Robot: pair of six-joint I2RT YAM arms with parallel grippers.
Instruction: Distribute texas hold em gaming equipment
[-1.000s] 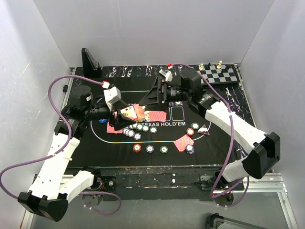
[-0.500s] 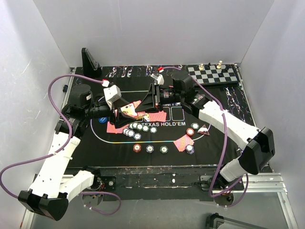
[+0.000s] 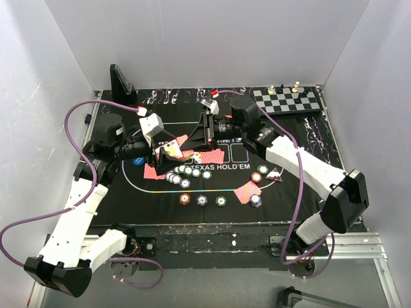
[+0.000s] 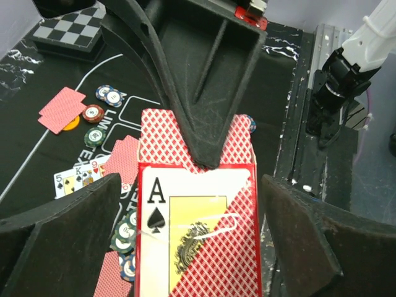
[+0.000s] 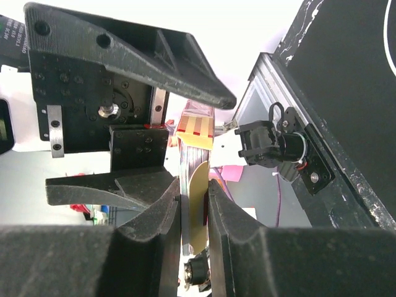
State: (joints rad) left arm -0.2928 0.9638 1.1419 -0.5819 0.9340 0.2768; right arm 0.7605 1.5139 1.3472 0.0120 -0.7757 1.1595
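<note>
my right tool (image 5: 193, 185) pinches the card pack (image 4: 195, 235) in the middle of the left wrist view. my left tool (image 4: 190, 185) is wide around it. chips (image 3: 186, 172) and some cards (image 3: 244, 191) lie on the mat (image 3: 289, 192) — more dealing left, i think.

The red card pack (image 4: 195, 235), ace of spades on its face, hangs above the mat (image 3: 295, 186); chips (image 3: 187, 171) and red-backed cards (image 3: 246, 191) lie flat there.
</note>
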